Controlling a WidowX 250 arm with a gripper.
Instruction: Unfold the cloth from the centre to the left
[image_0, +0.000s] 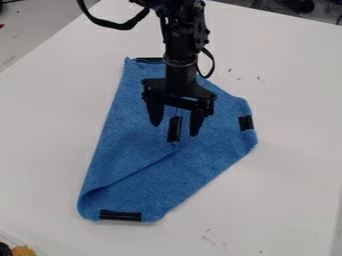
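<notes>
Cloth (113, 150) of blue fabric, partly folded, lying on a white table (47, 115). One corner is turned in from the left of the view, making a flap (137, 145) that ends in a black centre strip (174, 131) near the cloth's middle. More black strips mark its edges: a top strip (149, 60), a right strip (246, 123) and a bottom strip (120, 215). A black two-finger gripper (175, 130) hangs over the cloth's middle, fingers parted, one on each side of the centre strip, gripping nothing. Whether they touch the fabric cannot be told. The step in hand seems to be lining up on the folded corner. Next calls for closing on it, lifting, carrying it beyond the cloth's left edge and releasing it flat.
</notes>
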